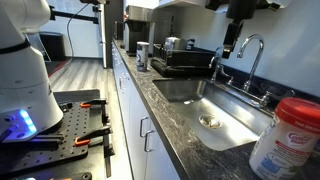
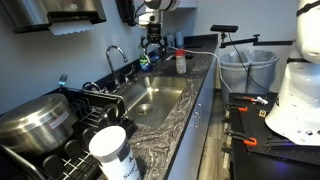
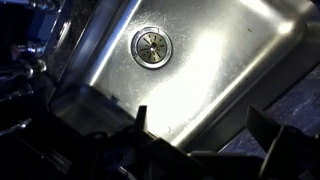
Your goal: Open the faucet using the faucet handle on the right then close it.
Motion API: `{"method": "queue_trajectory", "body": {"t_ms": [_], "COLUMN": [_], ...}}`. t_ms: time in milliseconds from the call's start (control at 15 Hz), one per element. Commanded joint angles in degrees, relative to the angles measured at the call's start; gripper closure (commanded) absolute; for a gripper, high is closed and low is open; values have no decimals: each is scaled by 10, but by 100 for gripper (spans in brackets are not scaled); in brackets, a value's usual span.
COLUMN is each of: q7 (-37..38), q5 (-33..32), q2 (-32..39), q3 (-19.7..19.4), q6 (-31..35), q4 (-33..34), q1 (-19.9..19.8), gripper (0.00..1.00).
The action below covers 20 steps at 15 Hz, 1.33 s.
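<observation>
The faucet (image 1: 253,41) is a tall chrome gooseneck at the back rim of the steel sink (image 1: 232,117), and it shows in both exterior views (image 2: 114,52). Two small chrome handles sit at its base: the faucet handle (image 1: 265,97) nearer the camera and its twin (image 1: 227,82) farther off. My gripper (image 1: 231,46) hangs from above, over the sink and beside the spout, clear of both handles (image 2: 152,45). In the wrist view its two fingers (image 3: 203,130) are spread wide with nothing between them, above the basin and the drain (image 3: 152,46).
A dish rack (image 1: 185,62) with pots stands at one end of the sink. A creamer container with a red lid (image 1: 288,132) stands on the dark counter at the other end. A green item (image 2: 145,62) sits by the sink's rim. Cabinets line the counter front.
</observation>
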Motion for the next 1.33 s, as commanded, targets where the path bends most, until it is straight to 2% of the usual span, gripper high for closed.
{"method": "queue_trajectory", "body": {"t_ms": [0, 67, 133, 400, 600, 733, 867, 933, 1000, 1267], "q7": [-79, -37, -40, -36, -36, -36, -36, -36, -36, -36], "q5": [18, -12, -13, -13, -25, -29, -25, -15, -21, -20], "q2": [-45, -50, -53, -47, -32, -25, -21, -25, -29, -25], "q3": [-23, 64, 73, 186, 272, 313, 333, 325, 317, 317], "q6": [-22, -29, -31, -46, -43, -34, -29, -31, -28, -28], "q4": [-35, -31, -32, -12, 0, 2, 1, -3, -11, -11], "q1": [19, -35, -38, -97, -156, -193, -227, -235, -209, -234], "gripper": [0, 0, 0, 0, 0, 0, 0, 0, 0, 0]}}
